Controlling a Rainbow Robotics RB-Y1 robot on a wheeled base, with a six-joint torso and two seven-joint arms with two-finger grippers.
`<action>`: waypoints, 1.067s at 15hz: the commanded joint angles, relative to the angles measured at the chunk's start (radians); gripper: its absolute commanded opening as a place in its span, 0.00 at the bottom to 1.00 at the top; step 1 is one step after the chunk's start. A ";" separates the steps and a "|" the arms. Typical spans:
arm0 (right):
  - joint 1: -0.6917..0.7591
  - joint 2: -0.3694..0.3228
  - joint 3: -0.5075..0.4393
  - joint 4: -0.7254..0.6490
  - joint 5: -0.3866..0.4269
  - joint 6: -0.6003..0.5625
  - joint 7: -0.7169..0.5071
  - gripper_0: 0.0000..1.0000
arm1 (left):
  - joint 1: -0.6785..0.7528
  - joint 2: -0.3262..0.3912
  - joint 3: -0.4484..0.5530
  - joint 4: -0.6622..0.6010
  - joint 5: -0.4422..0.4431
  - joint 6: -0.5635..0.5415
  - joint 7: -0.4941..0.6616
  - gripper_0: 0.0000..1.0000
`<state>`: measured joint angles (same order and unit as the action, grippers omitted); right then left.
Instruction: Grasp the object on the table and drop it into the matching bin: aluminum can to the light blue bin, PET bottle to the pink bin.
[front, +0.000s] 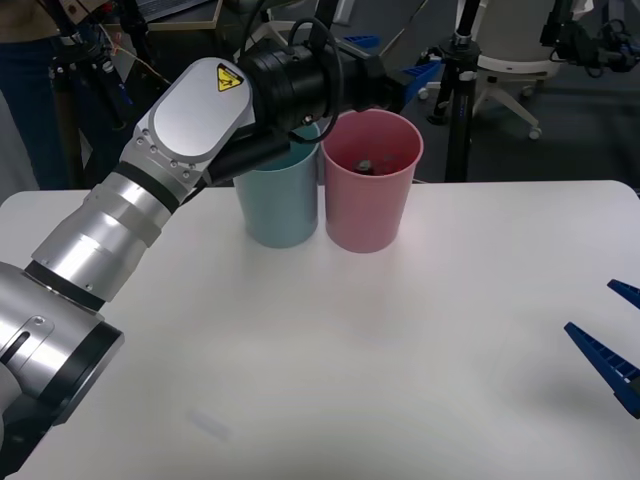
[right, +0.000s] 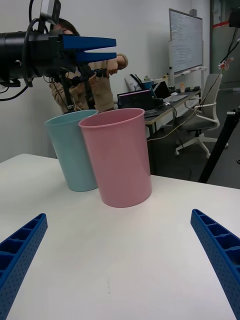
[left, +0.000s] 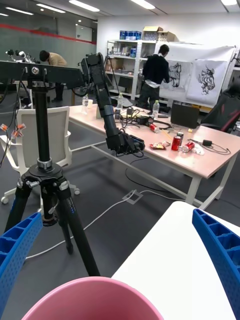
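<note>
Our left gripper hangs above the pink bin, its blue fingers spread and holding nothing. Inside the bin we see a small dark object low down, which we take to be the PET bottle, so the drop looks done; only pulling the arm back seems left. Our right gripper waits low over the white table, fingers wide apart. We count two bins, the pink one and the light blue bin touching it, and one bottle.

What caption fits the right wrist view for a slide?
Left gripper hovers open above the pink bin beside the light blue bin on the table.
</note>
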<state>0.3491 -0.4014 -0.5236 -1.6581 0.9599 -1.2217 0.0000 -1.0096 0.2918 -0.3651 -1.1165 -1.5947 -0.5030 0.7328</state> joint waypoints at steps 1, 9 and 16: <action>0.000 0.000 0.000 0.000 0.000 0.000 0.000 1.00 | 0.000 0.006 0.000 0.000 -0.001 -0.002 -0.003 1.00; 0.000 0.000 0.000 0.000 0.000 0.000 0.000 1.00 | 0.034 0.095 0.000 -0.003 0.216 -0.106 -0.225 1.00; 0.000 0.000 0.000 0.000 0.000 0.000 0.000 1.00 | 0.054 0.233 -0.002 -0.029 0.400 -0.186 -0.314 1.00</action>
<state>0.3491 -0.4014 -0.5236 -1.6581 0.9599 -1.2217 0.0000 -0.9608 0.5130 -0.3665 -1.1417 -1.2071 -0.6864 0.4242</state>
